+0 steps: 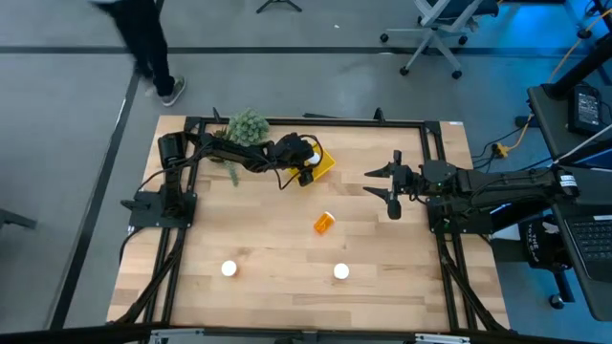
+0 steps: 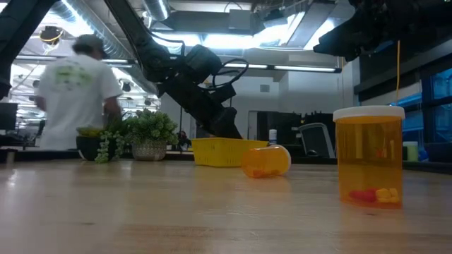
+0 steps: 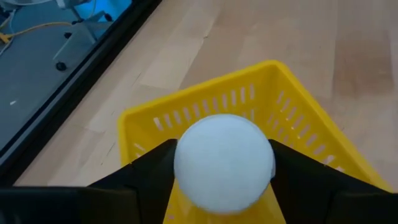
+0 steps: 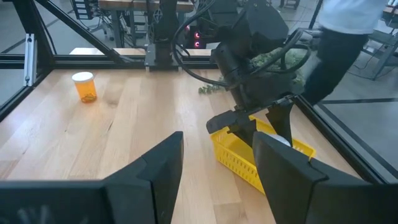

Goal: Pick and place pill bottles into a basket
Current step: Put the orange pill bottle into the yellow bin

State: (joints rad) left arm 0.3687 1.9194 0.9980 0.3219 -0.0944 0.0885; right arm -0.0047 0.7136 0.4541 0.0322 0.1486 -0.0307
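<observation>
- High view: left gripper sat over the basket; one pill bottle lay tipped mid-table, two stood near the front edge.
- Left wrist view: fingers flanked a capped bottle above the basket; whether they were gripping it could not be told.
- Right wrist view: right gripper hung open, holding nothing.

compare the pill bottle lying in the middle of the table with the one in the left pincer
The lying bottle rests on its side on bare wood, clear of both arms; the held bottle sits between the left pincer fingers above the yellow basket.
From above, the lying bottle shows its orange side; the left wrist view shows only the held bottle's white cap.
Whether the held bottle is orange too cannot be seen.
</observation>
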